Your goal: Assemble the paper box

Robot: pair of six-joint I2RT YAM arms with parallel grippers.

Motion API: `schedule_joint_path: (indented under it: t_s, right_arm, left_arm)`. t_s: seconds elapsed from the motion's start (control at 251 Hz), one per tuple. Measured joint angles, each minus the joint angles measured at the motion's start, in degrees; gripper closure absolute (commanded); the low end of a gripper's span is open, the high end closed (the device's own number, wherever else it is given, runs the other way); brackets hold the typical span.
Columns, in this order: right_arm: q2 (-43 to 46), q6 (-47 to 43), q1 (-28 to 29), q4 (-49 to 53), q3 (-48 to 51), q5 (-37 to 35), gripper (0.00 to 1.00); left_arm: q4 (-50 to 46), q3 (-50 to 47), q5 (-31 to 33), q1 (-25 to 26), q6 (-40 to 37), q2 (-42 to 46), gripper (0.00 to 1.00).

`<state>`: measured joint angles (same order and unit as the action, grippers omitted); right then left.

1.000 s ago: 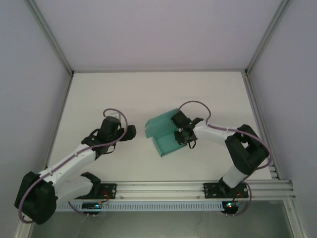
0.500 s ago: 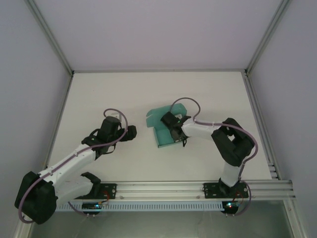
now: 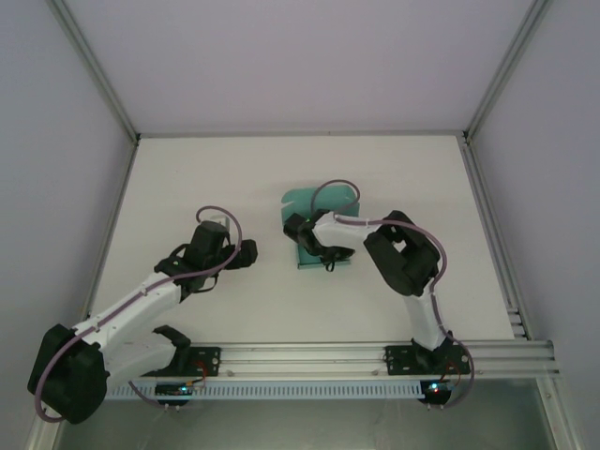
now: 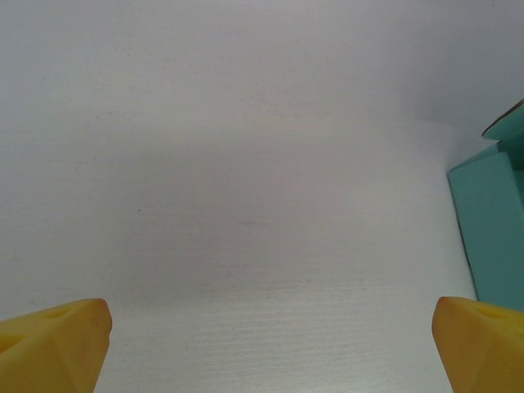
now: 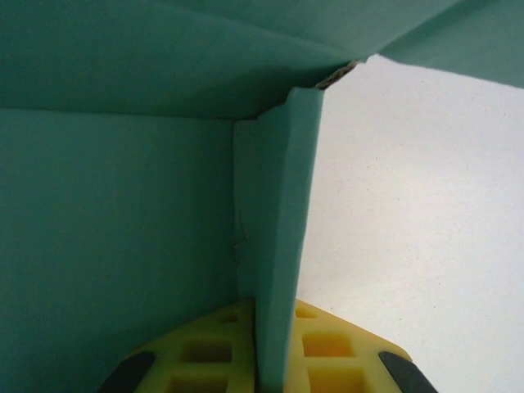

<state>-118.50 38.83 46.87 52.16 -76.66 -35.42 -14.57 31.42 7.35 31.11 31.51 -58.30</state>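
- Between the yellow pads (image 5: 352, 360) of your right gripper (image 5: 274, 348), an upright wall of the teal paper box (image 5: 123, 213) is pinched tight.
- Near mid-table, that gripper sits over the box's right part; the box rests on the white table (image 3: 206, 178).
- Your left gripper (image 3: 246, 251) stands spread wide, empty, just left of the box, not touching it.

We record two arms, the left arm (image 3: 138, 307) and the right arm (image 3: 427, 316), each of white links between black joint housings. A mauve cable (image 3: 218, 208) loops along each. On the right gripper (image 5: 274, 360) the pads (image 5: 329, 357) are yellow, moulded with square recesses.
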Motion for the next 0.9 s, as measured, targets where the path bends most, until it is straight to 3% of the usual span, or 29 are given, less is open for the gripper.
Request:
schedule_joint_path:
  t_s: [0.16,0.379,0.551,0.898]
  right_arm:
    - [2.29,0.17,0.13,-3.19,2.05,-0.09,1.0]
    - [10.14,-2.05,1.03,-11.37,9.64,4.46,0.6]
    - [16.48,-0.31,2.6,-15.04,13.62,8.07,0.57]
    - [25.09,0.44,2.86,-17.44,16.98,8.66,0.31]
  left_arm:
    - [-0.48,0.68,-0.02,0.0,-0.26,0.02,0.01]
    - [-0.46,0.92,-0.52,0.0,-0.46,0.26,0.01]
    - [-0.42,1.05,-2.16,0.0,-0.68,1.16,0.01]
    - [-0.26,2.56,-4.59,0.0,-1.22,1.29,0.0]
